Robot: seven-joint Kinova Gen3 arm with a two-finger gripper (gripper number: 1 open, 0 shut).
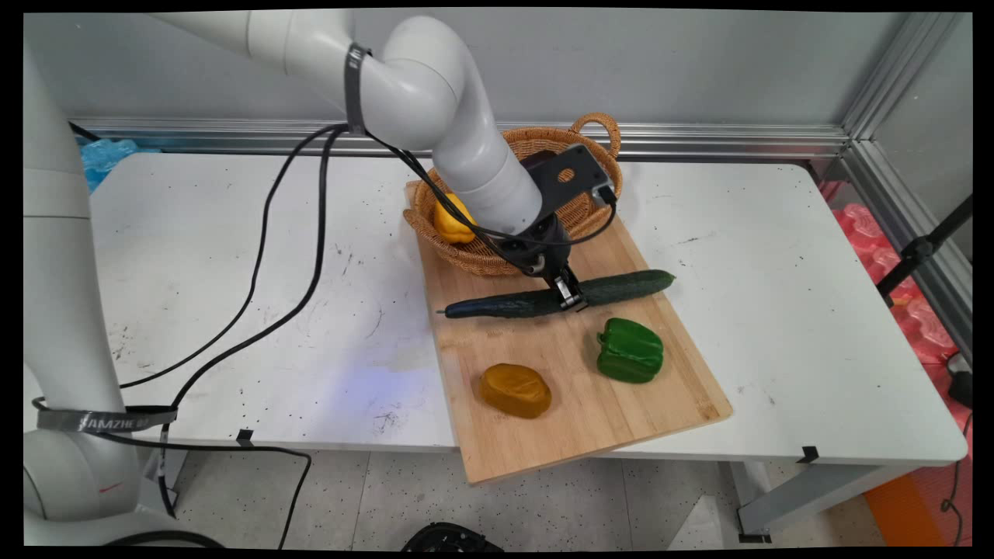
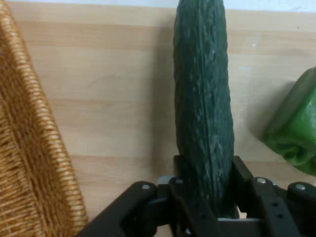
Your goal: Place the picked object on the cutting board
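Long dark green cucumber [image 1: 559, 297] extends across light wooden cutting board [image 1: 575, 404], running roughly left-right across board's upper-middle part, its left stem end near board's left edge, right end reaching toward right edge. Black two-finger gripper [image 1: 569, 296] is down on it about midway along its length, fingers pinching the cucumber from either side; in hand view one black finger [image 2: 183, 190] sits against its left flank, the other against right flank, cucumber [image 2: 203, 108] filling the gap between them and touching both. Cannot tell if cucumber is lifted off board surface [image 2: 108, 98] at all.

Just behind the gripper, round woven wicker basket with loop handle [image 1: 598, 128] sits on board's far end, partly hidden by white arm. Basket wall [image 2: 29, 163] shows at left of hand view, close beside cucumber but apart from it. Yellow bell pepper [image 1: 453, 220] lies inside basket, left side.

Near side of cucumber: green bell pepper [image 1: 630, 351] on board toward right, close to cucumber, not touching; its edge [image 2: 296, 133] shows at right of hand view. Brownish-orange rounded lump, maybe a potato-like vegetable [image 1: 516, 390], on board to left of green pepper, nearer front edge, well apart from cucumber.

Board lies angled on white table [image 1: 233, 256], its front corner overhanging table's near edge. Black cables [image 1: 264, 233] hang from arm across table's left half. Table surface scuffed and speckled.
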